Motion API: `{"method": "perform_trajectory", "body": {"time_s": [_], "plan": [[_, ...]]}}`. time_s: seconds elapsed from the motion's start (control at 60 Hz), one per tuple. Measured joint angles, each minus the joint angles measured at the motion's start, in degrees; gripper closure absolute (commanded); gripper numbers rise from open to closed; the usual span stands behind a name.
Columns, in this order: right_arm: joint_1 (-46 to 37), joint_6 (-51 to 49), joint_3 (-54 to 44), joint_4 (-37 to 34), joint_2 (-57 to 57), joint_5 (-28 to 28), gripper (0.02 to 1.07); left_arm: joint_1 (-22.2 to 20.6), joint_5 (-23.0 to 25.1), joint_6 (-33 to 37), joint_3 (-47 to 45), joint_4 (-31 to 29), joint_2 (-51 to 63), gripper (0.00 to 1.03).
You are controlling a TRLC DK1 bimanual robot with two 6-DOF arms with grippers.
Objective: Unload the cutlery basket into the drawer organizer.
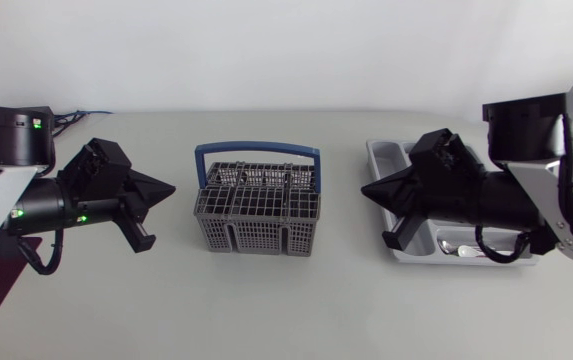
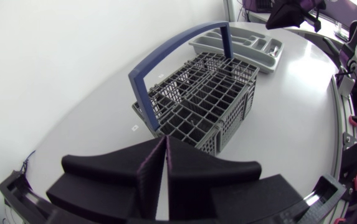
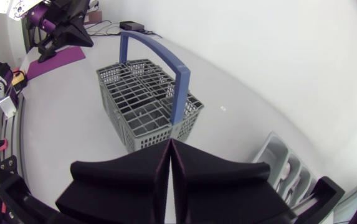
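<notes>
My left arm (image 1: 26,205) comes in from the left side and lies low and flat, and my left gripper (image 1: 166,187) points toward the middle with its two fingers pressed tight together and nothing between them. My right arm (image 1: 526,205) comes in from the right side the same way, and my right gripper (image 1: 369,190) is also squeezed tight on nothing and points back at the left one. The two tips face each other but are well apart.

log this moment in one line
left gripper: shut, empty | right gripper: shut, empty | basket: between grippers | organizer: partly under right arm
</notes>
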Motion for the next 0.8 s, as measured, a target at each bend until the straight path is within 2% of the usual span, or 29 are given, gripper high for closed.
{"method": "perform_trajectory", "body": {"time_s": [0.05,0.067,0.083,0.1,0.117,0.133,0.15,0.3,0.367,0.483,0.633,0.8], "plan": [[-0.5,0.0,-1.3,0.2,-1.9,1.1,0.71,0.3,-0.1,-1.0,-0.4,0.0,-0.5,0.56],[-0.5,0.0,-1.6,0.3,-2.4,1.4,0.62,0.3,-0.2,-1.3,-0.6,0.0,-0.7,0.44],[-0.7,0.0,-2.1,0.4,-3.5,2.1,0.46,0.3,-0.2,-1.9,-0.8,0.0,-0.9,0.3],[-0.7,0.0,-2.4,0.4,-4.1,2.4,0.4,0.3,-0.4,-2.3,-1.0,0.0,-1.2,0.22],[-0.7,0.0,-2.6,0.4,-4.6,2.9,0.26,0.3,-0.7,-2.6,-1.1,0.0,-1.4,0.19],[-0.7,-0.1,-2.8,0.4,-5.0,3.1,0.11,0.3,-0.9,-2.8,-1.2,0.0,-1.6,0.09],[-0.7,-0.2,-3.0,0.4,-5.6,3.4,0.03,0.3,-1.2,-3.3,-1.4,0.0,-1.9,0.06],[-0.7,-0.7,-5.2,0.5,-10.7,7.5,0.06,1.2,-2.2,-5.2,-2.3,-0.2,-5.0,0.04],[-1.2,-1.3,-6.3,0.4,-12.7,8.9,0.06,2.0,-4.8,-6.1,-2.6,-0.2,-7.3,0.04],[-4.3,-1.8,-7.6,0.4,-16.3,10.6,0.06,3.4,-6.3,-7.1,-3.1,-0.2,-10.1,0.04],[-7.2,-1.9,-9.0,0.2,-19.9,10.8,0.06,4.7,-6.4,-9.1,-5.4,-0.2,-12.3,0.04],[-11.3,-0.3,-12.8,1.2,-27.4,12.0,0.06,6.3,-7.6,-12.2,-10.0,2.4,-20.5,0.04]]}}
